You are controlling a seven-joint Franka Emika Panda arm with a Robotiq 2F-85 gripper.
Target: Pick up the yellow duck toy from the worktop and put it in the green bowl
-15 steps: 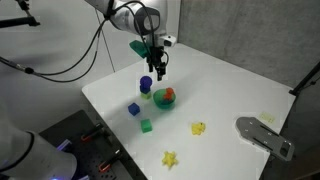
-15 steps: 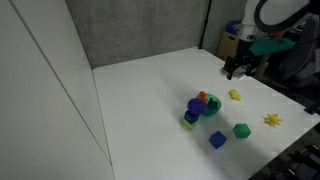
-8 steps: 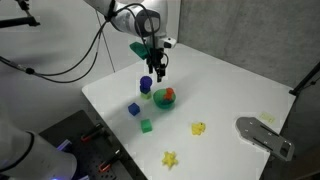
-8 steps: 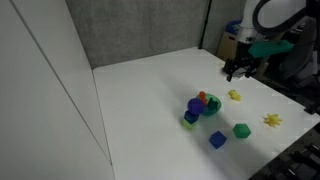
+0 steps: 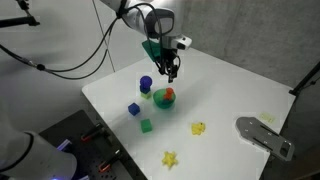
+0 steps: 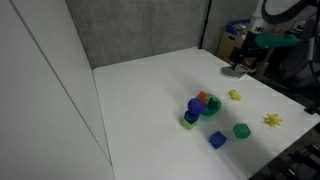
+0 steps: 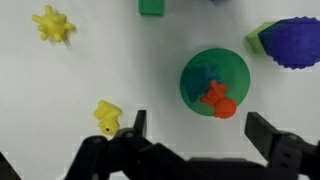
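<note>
Lying loose on the worktop: the duck

I am seeing it sitting apart from the bowl, which is holding a red piece. My gripper is hovering near the bowl, jaws spread wide, gripping nothing.

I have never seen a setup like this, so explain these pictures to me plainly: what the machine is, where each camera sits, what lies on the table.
It is a robot arm with a two-fingered hand. Two pictures come from cameras standing outside the robot; the third comes from a camera on its wrist, looking down past the hand. On the white worktop lie a yellow duck toy, a yellow star, a green cube, a blue cube and a green bowl holding a red-orange piece. The hand is open and holds nothing.
</note>
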